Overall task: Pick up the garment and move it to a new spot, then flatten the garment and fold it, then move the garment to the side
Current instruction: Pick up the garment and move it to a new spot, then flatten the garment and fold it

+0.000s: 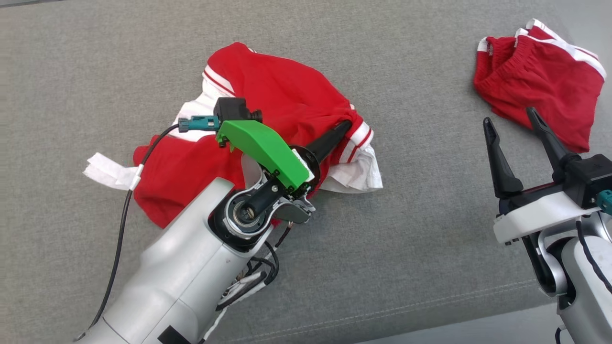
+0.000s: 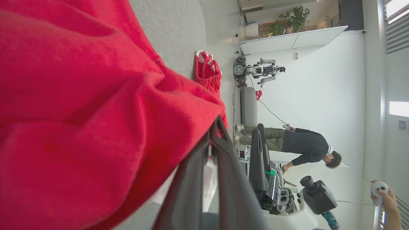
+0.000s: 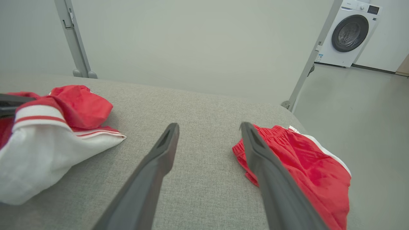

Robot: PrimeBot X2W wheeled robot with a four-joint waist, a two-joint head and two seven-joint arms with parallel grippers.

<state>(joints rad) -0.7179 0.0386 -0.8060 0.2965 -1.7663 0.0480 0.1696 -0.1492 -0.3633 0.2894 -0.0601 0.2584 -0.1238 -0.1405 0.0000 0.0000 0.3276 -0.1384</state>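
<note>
A crumpled red garment (image 1: 282,91) with white panels and red-white striped cuffs lies mid-left on the grey padded surface (image 1: 420,200). My left gripper (image 1: 346,125) reaches across it, shut on a bunched fold at its right edge. Seen from the left wrist, the closed fingers (image 2: 220,143) pinch red cloth (image 2: 96,111), which hangs close to the lens. My right gripper (image 1: 509,117) stands open at the right, holding nothing. From the right wrist, its spread fingers (image 3: 163,150) point over bare surface, the garment (image 3: 48,127) to their left.
Red shorts (image 1: 540,71) with white trim lie bunched at the far right, just beyond my right fingertips. The surface's front edge (image 1: 478,322) runs at the lower right. A person (image 2: 303,147), another robot (image 2: 258,70) and a washing machine (image 3: 350,32) stand off the surface.
</note>
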